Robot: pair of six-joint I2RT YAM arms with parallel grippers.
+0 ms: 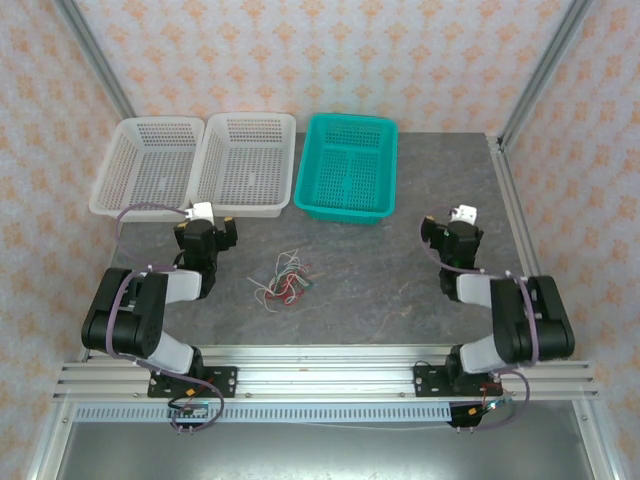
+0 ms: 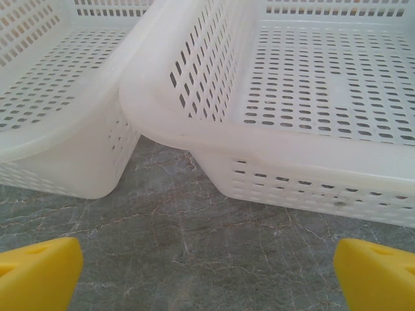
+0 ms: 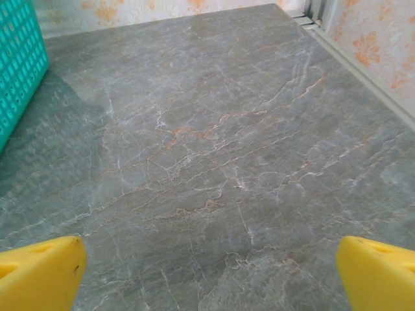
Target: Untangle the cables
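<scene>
A: In what state are the claws found?
B: The left claw (image 2: 207,275) is held wide, its yellow fingertips (image 2: 39,275) set far apart with nothing between them. Just ahead of it, two white baskets (image 2: 272,149) are seen at the far left corner of the bench (image 3: 214,162). The right claw (image 3: 207,275) is likewise spread wide and empty, near the right edge, with the teal basket (image 3: 19,71) off to its left.
A: Where are the cables located?
B: The cables (image 1: 283,280) are heaped in one small knot toward the near middle of the bench, between the two arms and touched by neither claw.
A: How is the bundle expected to handle?
B: It is judged light, limp and springy. A loose outer loop or a free end is best pinched, so that one strand can be drawn away while the rest is pinned by the other claw. A thin wire may be lost if it is taken too shallowly.
</scene>
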